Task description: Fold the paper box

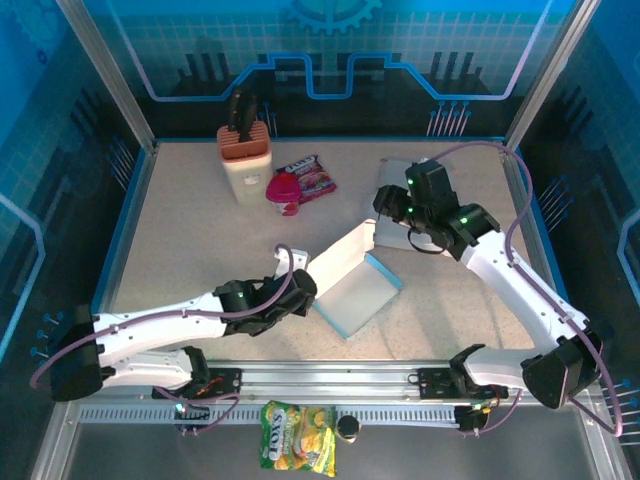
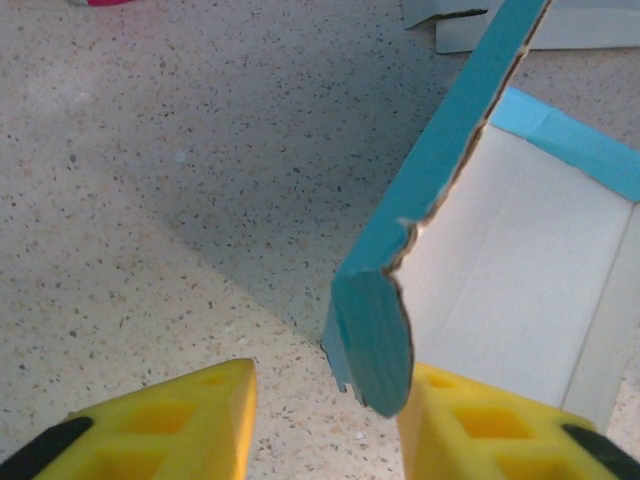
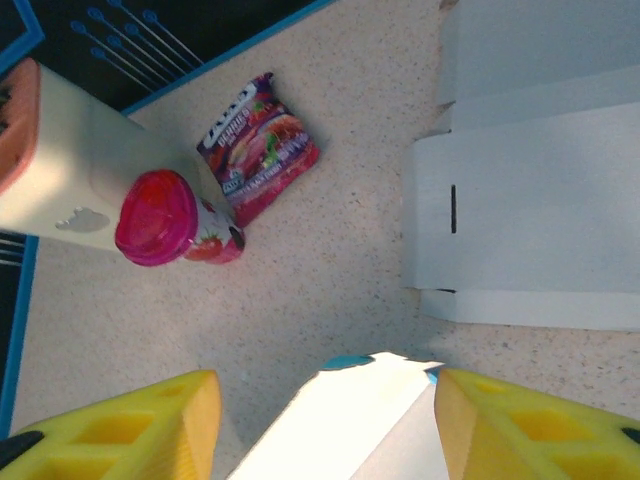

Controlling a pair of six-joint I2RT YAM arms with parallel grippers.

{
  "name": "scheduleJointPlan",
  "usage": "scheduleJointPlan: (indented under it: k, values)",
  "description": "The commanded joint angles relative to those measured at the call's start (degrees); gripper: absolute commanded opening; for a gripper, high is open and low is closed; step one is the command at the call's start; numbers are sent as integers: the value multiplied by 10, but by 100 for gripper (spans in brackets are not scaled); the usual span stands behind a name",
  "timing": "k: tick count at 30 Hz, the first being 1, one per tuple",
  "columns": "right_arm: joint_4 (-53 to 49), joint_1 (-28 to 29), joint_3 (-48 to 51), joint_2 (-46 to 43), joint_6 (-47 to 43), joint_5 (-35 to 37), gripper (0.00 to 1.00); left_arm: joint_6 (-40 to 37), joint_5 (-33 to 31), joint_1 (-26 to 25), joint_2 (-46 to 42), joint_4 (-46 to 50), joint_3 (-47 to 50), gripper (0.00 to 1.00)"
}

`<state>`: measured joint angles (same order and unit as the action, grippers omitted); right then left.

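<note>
Currently at left gripper [image 2: 330, 390]: jaws parted, nothing clamped, rounded flap [image 2: 375, 340] of paper box [image 1: 355, 290] between the yellow fingers, hard by one of them. Runs long and raised from there, diagonally away, to right gripper [image 3: 325, 390], likewise released, astride the far white edge. Seems to call for both arms, one per end. Just beyond the box's far end: flat cardboard blank [image 3: 540, 220]. Well apart from the box: snack packet [image 3: 258, 145], pink-lidded cup [image 3: 160, 220], beige holder [image 1: 245, 155], probably blocking nothing.
</note>
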<state>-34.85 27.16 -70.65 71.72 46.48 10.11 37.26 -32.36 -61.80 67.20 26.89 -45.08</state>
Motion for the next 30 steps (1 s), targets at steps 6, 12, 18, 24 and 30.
scheduleJointPlan:
  k: [6, 12, 18, 24, 30]
  values:
    - [22, -38, 25, -3, -95, -109, 60, -15, -13, 12, 39, 21, -36, 27]
    - [3, -38, 14, 16, -140, -122, 61, -44, -10, 39, 40, 33, -43, 12]
    - [38, -38, 52, -1, -217, -135, 67, -176, 55, 102, 5, 18, -41, 0]
    - [112, -38, 101, -8, -298, -180, 68, -310, 147, 203, 7, 17, -58, 0]
    - [162, -34, 147, 2, -348, -195, 67, -380, 172, 258, 37, -7, -68, 0]
